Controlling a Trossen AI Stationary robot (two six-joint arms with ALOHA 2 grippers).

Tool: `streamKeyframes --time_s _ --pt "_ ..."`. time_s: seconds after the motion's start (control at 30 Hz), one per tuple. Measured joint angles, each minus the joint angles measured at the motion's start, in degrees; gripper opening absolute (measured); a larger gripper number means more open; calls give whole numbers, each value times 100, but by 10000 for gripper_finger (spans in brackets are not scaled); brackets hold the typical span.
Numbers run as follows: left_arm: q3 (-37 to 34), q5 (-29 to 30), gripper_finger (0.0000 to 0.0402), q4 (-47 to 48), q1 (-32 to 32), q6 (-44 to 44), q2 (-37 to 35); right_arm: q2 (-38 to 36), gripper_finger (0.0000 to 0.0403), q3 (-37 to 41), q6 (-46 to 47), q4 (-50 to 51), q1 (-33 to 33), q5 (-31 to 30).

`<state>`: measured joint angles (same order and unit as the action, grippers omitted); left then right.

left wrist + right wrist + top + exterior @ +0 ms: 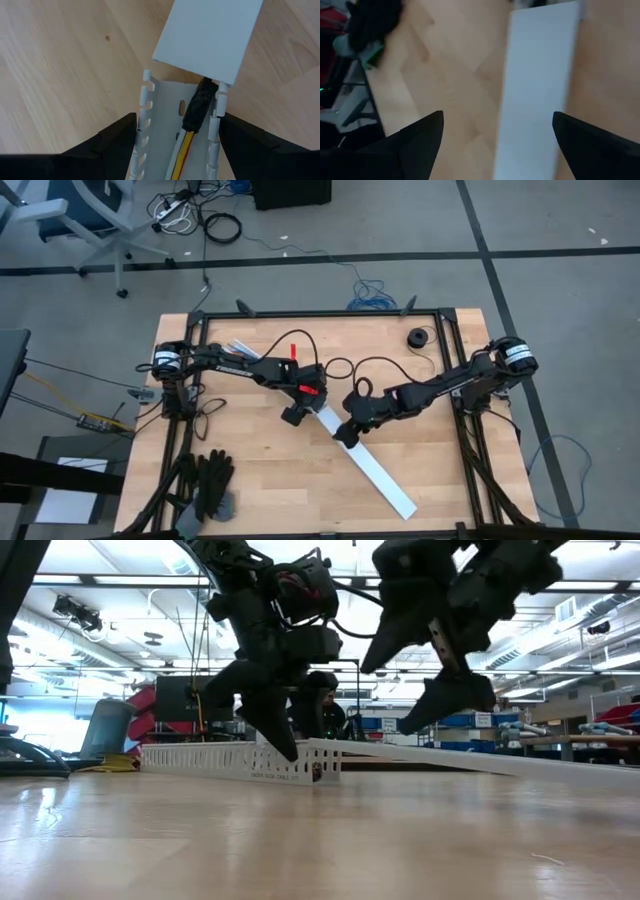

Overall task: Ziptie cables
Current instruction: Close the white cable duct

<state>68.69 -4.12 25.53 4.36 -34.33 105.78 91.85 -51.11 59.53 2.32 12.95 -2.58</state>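
Left gripper (293, 415) sits low at mid-table over the lower end of the long white slotted channel (150, 125). Its fingers (112, 145) straddle the channel's toothed side walls, right against them; whether they actually squeeze the walls cannot be told.

The cables (184, 147) lie inside the channel between those walls: yellow, red and white strands run side by side into a dark plug end (199, 105), which disappears under the edge of the flat white cover (207, 35).

Right gripper (497, 132) hovers just above the cover farther along, claw spread wide with nothing in it, one finger (417, 137) either side of the white strip.

A black glove (208, 478) lies near the table's front-left edge.
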Motion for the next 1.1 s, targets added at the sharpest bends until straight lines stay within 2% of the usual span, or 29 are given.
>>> streamKeyframes --time_s 0.13,0.33,0.43,0.53,0.7,0.9,1.1 --pt "0 0 252 -50 0 7 -1 0 355 -242 146 325 191 -353" --pt "0 0 252 -50 0 7 -2 0 355 -1089 400 2565 563 -1331" --pt "0 0 252 -48 0 7 -2 0 355 -1275 540 3063 651 -1662" --pt "0 0 252 -45 0 9 -2 85 355 -1306 544 2944 617 -1657" --pt "1 0 252 -35 0 8 -2 771 355 -1386 344 2901 455 -1096" --pt "0 0 252 -17 0 9 -2 1231 355 -1987 -166 3302 421 -1450" --pt "0 0 252 -17 2 11 -2 1524 355 -2197 -384 3438 318 -1268"
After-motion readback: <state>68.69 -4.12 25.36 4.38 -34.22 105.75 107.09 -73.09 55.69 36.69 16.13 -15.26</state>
